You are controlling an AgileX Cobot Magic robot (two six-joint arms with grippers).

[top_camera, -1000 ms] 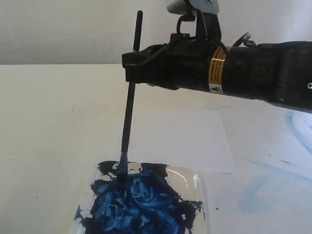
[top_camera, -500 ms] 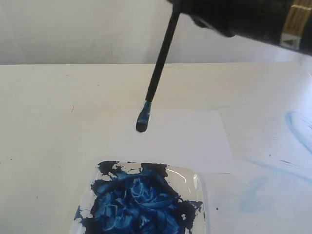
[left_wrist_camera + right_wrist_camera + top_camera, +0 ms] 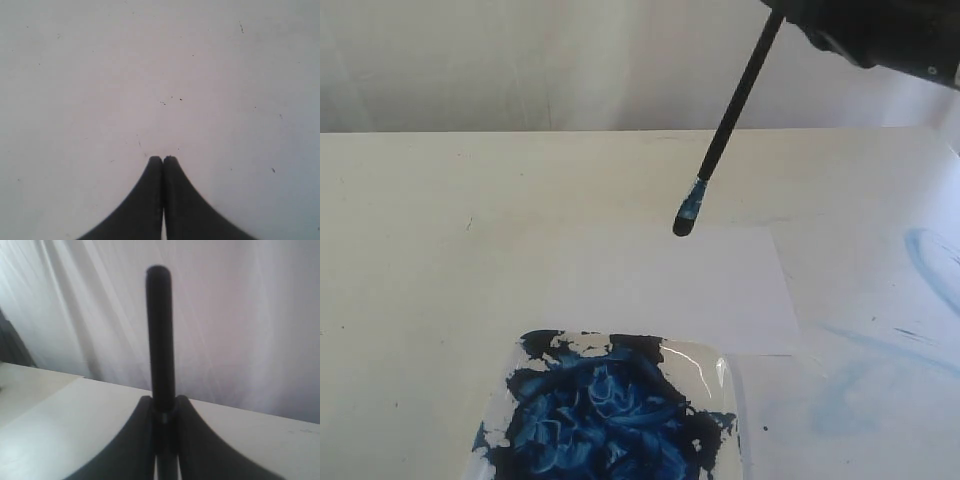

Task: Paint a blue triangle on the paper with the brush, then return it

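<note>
**tinkerdan:** So which step is this? Looks to me like the brush is loaded and it's about to start painting.

**arm_wrangler:** Yeah, that's my read too. The bristles are dark blue and wet, and the paper is totally blank, so there's no triangle on it yet. The tip hangs in the air around the paper's far edge, tilted, not touching the sheet as far as I can tell.

**tinkerdan:** Who's holding it?

**arm_wrangler:** The right gripper. Its wrist cam shows the jaws pinched narrow on the black handle, with the top end sticking up past them. So the bristles are well below the grip, angled down towards the paper. The left gripper has its jaws pressed together with nothing between them, over bare tabletop. It's not doing anything.

**tinkerdan:** Next move?

**arm_wrangler:** I'd guess bring the tip in over the middle of the paper, lower it until the bristles just touch, then drag the first side. Too much pressure could splay the bristles or shift the sheet, since nothing pins it down. The paint tray sits at the paper's near edge, handy for a reload.
</note>
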